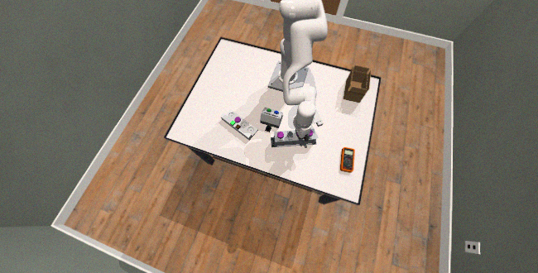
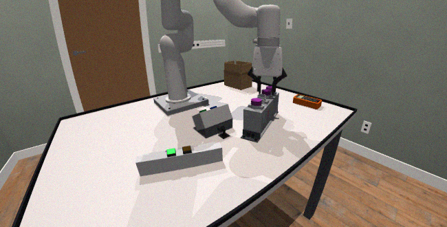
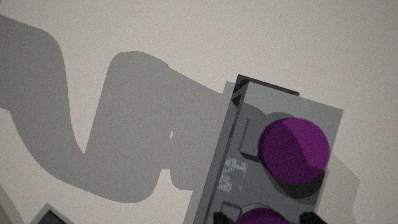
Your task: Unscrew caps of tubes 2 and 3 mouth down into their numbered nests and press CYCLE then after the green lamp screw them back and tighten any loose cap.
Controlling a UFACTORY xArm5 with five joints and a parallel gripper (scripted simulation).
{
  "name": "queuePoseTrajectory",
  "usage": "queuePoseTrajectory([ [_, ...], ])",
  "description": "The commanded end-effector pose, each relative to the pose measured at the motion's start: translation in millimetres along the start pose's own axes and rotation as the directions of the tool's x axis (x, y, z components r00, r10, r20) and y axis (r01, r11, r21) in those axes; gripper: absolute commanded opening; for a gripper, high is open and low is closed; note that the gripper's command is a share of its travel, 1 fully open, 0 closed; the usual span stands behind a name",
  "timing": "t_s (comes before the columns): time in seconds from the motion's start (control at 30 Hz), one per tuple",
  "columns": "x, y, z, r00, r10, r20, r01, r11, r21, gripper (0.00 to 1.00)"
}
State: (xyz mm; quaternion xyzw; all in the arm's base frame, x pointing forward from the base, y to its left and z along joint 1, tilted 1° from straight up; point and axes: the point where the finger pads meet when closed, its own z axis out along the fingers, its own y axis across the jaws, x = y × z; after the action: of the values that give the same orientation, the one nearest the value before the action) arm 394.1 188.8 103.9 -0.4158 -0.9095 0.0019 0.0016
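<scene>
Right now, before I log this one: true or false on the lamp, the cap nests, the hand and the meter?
1. The green lamp on the cap tray is lit. True.
2. No cap lies in the cap tray. False: one purple cap sits in it.
3. The hand hangs over the decapping station, fingers on either side of a capped tube. True.
4. The orange meter lies against the key housing. False: it lies apart, near the table edge beyond the station.
</scene>
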Motion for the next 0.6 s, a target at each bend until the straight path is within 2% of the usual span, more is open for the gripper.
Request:
queuePoseTrajectory([
  [0.0,-0.4,1.5,-1.6,0.961,-0.276,0.01,0.276,0.961,-0.001,0.46],
  [0.17,-0.4,1.5,-1.6,0.889,-0.457,0.01,0.457,0.889,0.001,0.46],
  [0.5,-0.4,1.5,-1.6,0.886,-0.464,0.01,0.464,0.886,0.001,0.46],
  [0.53,-0.4,1.5,-1.6,0.886,-0.464,0.01,0.464,0.886,0.001,0.0],
  [0.57,-0.4,1.5,-1.6,0.886,-0.464,0.01,0.464,0.886,0.001,0.0],
])
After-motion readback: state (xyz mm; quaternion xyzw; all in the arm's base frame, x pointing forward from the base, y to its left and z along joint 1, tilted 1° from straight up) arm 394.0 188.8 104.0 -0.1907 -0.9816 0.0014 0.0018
